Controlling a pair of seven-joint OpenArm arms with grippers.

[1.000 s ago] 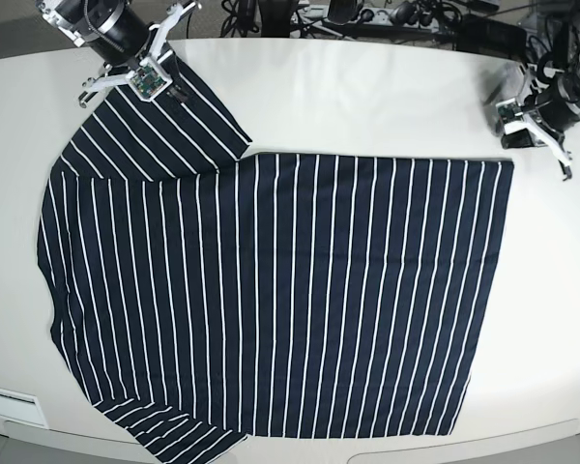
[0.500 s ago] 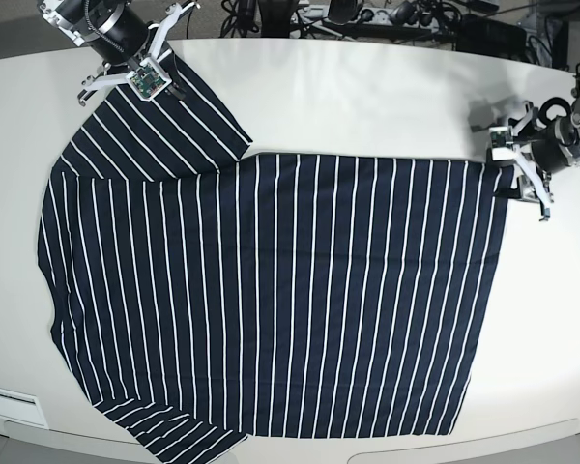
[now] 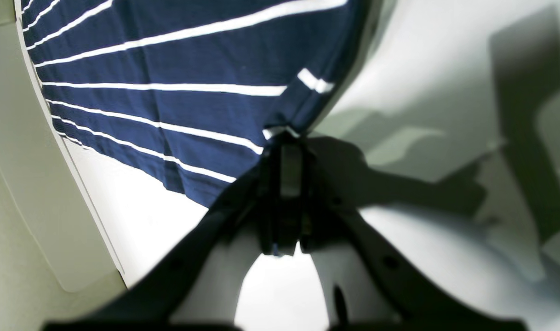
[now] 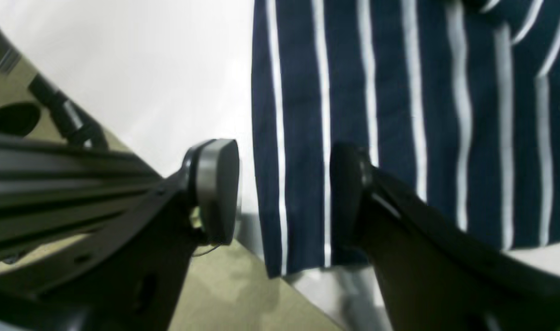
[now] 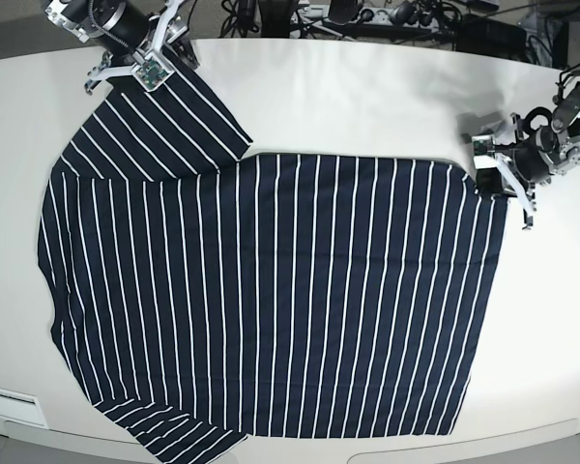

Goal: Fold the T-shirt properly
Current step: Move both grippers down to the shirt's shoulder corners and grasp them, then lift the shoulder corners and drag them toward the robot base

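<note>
My left gripper (image 3: 282, 138) is pinched on the hem corner of the T-shirt (image 5: 271, 300), which lies flat on the table (image 5: 367, 97), my right gripper (image 4: 284, 193) spread astride the sleeve edge; I should close right fully before lifting both corners evenly.

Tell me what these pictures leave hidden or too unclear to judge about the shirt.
- Base view: T-shirt lower sleeve cut off by the bottom edge.
- Left wrist view: the left pincer hides the pinched hem corner.
- Right wrist view: sleeve edge between the right pincer blurred; contact unclear.
- Neck label: not visible anywhere.
</note>
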